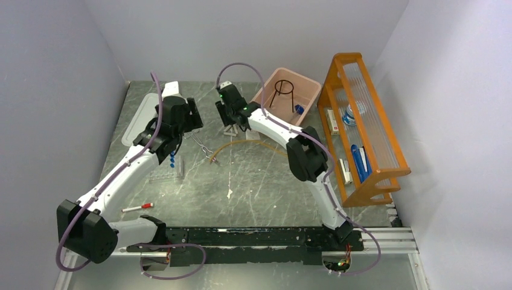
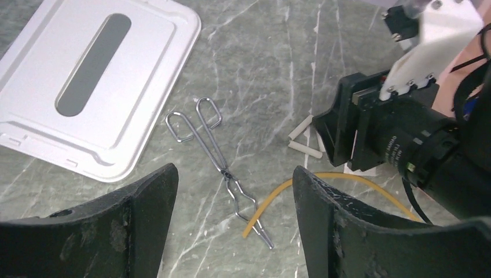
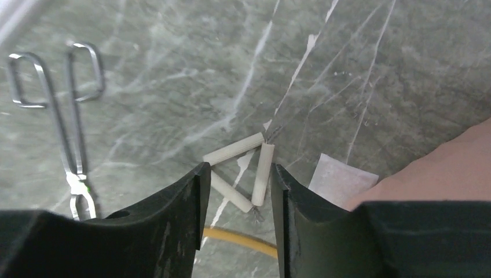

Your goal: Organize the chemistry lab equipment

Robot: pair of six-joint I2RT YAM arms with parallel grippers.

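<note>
an orange shelf (image 1: 375, 181) stands beside a pink bin (image 1: 264, 89).

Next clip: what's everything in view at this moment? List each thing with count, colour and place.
table: one, grey-green marble, under everything
metal tongs: one, silver, mid-table
white triangle: one, white, beside the tongs
amber tubing: one, yellow-amber, curved, one end at the tongs' tips
blue-capped tubes: at least two, clear, by the left arm
pink bin: one, pink, far centre
black wire ring: one, black, standing in the bin
blue-capped item: one, in the bin
flat tray: one, white, far left
marker: one, white, red cap, near left
shelf: one, orange wood, right side
left tool: black, open, above the tongs
right tool: black, open, straddling the triangle
</note>
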